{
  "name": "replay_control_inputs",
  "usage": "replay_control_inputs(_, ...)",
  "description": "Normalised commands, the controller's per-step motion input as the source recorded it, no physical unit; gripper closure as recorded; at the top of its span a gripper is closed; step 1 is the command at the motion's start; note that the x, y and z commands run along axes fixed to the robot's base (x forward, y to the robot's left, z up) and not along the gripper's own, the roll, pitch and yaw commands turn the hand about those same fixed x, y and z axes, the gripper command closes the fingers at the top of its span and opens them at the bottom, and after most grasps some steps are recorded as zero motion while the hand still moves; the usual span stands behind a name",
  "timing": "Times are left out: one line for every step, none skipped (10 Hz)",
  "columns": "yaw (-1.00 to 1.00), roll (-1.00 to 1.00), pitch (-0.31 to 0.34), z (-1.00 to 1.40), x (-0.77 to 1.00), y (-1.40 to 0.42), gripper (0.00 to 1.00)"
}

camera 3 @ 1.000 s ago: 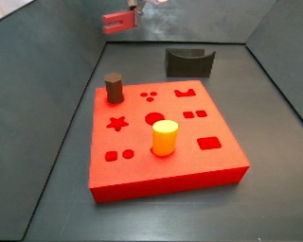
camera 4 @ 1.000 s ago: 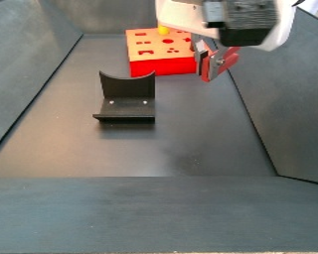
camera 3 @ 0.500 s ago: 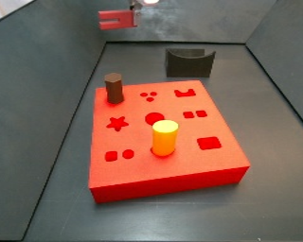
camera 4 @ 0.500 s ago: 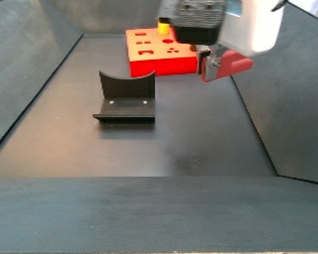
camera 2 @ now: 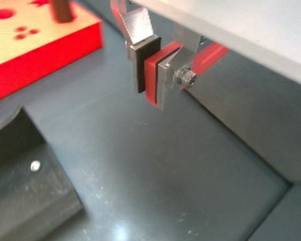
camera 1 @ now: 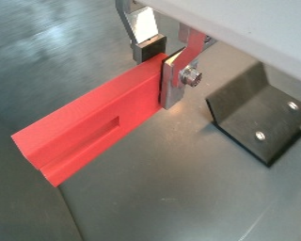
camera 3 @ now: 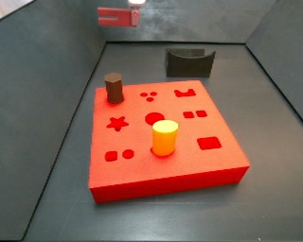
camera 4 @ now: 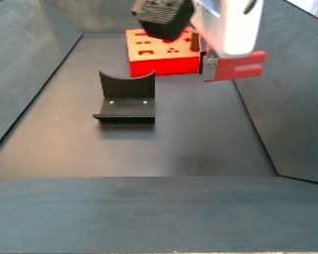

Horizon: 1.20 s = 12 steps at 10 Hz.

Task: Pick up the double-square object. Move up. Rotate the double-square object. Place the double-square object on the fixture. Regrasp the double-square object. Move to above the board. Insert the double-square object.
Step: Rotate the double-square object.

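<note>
The board (camera 3: 167, 132) sits untouched, yellow cylinder (camera 3: 165, 137) and brown cylinder (camera 3: 115, 87) standing in it; the fixture (camera 3: 189, 62) waits at its twelve o'clock, empty; my gripper (camera 1: 164, 68) is clamped on the double-square object (camera 1: 95, 123), held high in the air (over the past second I've turned it level), so rotation is still under way; placing comes next.

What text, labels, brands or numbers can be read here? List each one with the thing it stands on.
None: no view shows readable text.
The board bears only shaped cutouts, no letters.
The double-square object, shut in the gripper above the floor, is plain red.
The fixture and both cylinders carry no marks.
</note>
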Motion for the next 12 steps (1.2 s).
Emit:
replay_control_inputs(-1.0, -0.01, 0.012, -0.04, 0.02, 0.02, 1.0)
replay_control_inputs(-1.0, -0.01, 0.013, -0.04, 0.02, 0.02, 1.0)
replay_control_inputs(-1.0, -0.01, 0.014, -0.04, 0.02, 0.02, 1.0)
replay_control_inputs(-1.0, -0.01, 0.014, -0.04, 0.02, 0.02, 1.0)
replay_control_inputs(-1.0, -0.01, 0.015, -0.04, 0.02, 0.02, 1.0)
replay_control_inputs(-1.0, -0.01, 0.016, -0.04, 0.02, 0.02, 1.0)
replay_control_inputs(-1.0, -0.01, 0.017, -0.04, 0.02, 0.02, 1.0)
replay_control_inputs(-1.0, -0.01, 0.018, -0.04, 0.02, 0.02, 1.0)
replay_control_inputs(-1.0, -0.02, 0.019, -0.04, 0.02, 0.02, 1.0)
replay_control_inputs(-1.0, -0.02, 0.02, -0.04, 0.02, 0.02, 1.0)
replay_control_inputs(-1.0, -0.02, 0.021, -0.04, 0.02, 0.02, 1.0)
replay_control_inputs(-1.0, -0.02, 0.023, -0.04, 0.02, 0.02, 1.0)
